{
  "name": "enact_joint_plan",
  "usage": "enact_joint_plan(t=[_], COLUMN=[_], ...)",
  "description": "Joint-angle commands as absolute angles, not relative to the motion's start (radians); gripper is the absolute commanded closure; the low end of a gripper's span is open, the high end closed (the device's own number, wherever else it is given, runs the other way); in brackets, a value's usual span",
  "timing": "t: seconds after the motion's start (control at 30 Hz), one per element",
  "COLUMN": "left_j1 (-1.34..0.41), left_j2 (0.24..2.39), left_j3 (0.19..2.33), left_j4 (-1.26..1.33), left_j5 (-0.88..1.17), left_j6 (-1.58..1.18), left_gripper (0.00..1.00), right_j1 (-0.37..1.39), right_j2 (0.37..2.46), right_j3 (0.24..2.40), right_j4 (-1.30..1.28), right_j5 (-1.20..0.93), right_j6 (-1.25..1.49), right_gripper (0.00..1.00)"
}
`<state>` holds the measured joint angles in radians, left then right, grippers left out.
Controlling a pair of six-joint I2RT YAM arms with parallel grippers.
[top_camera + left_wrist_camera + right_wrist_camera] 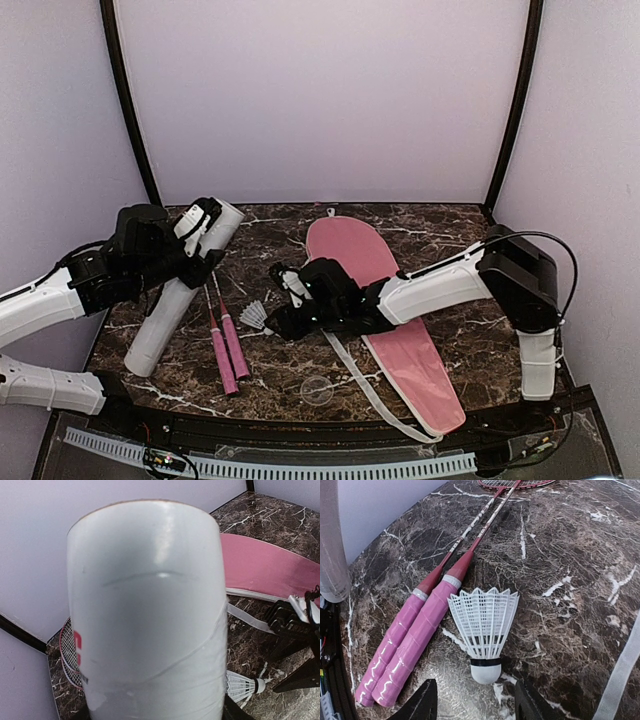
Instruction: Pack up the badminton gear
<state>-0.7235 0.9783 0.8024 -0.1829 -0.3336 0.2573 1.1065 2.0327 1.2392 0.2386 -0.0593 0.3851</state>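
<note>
My left gripper [200,237] is shut on the long white tube [178,295] near its far end; the tube slants with its near end on the table. It fills the left wrist view [150,605] and hides the fingers. A white shuttlecock [484,625] lies cork toward my right gripper [477,705], which is open, its fingertips [422,702] astride and just short of the cork, not touching. In the top view the shuttlecock [255,315] sits left of the right gripper [274,322]. Two red rackets with pink handles [415,635] lie side by side next to it. The pink bag [395,310] lies to the right.
The bag's white strap [365,385] trails toward the table's front edge. A small clear round lid [318,389] lies near the front. The racket heads [67,655] sit behind the tube by the back-left wall. Walls close in the table on three sides.
</note>
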Motion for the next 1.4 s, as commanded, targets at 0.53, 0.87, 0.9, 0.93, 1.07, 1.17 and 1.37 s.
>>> enact_joint_plan(t=[0.53,0.87,0.9,0.93,1.07,1.17,1.37], left_j1=[-0.720,-0.720,-0.720,-0.720,-0.720,-0.720,-0.720], left_j2=[0.979,0.981,0.982,0.982,0.985,0.991,0.999], left_j3=[0.813,0.810,0.810,0.811,0.812,0.814,0.814], left_j4=[-0.151,-0.154,-0.154,-0.156,-0.156,-0.156,-0.158], left_j5=[-0.315,-0.314,-0.314,-0.313,-0.308,-0.301,-0.293], left_j6=[0.251,0.252,0.250,0.250,0.251,0.252,0.251], left_gripper=[0.41,0.41,0.41,0.41,0.41,0.41,0.41], right_j1=[1.129,1.139,1.142,1.145,1.159,1.161,1.161], right_j2=[2.252,2.068,2.030,1.994,1.844,1.780,1.695], right_j3=[1.448,1.213,1.171,1.115,0.942,0.861,0.842], right_j4=[0.178,0.196,0.192,0.187,0.161,0.150,0.104], right_j5=[-0.057,0.003,0.014,0.020,0.035,0.035,0.038], right_j6=[0.286,0.339,0.353,0.370,0.448,0.505,0.509], right_gripper=[0.71,0.79,0.79,0.79,0.78,0.75,0.48])
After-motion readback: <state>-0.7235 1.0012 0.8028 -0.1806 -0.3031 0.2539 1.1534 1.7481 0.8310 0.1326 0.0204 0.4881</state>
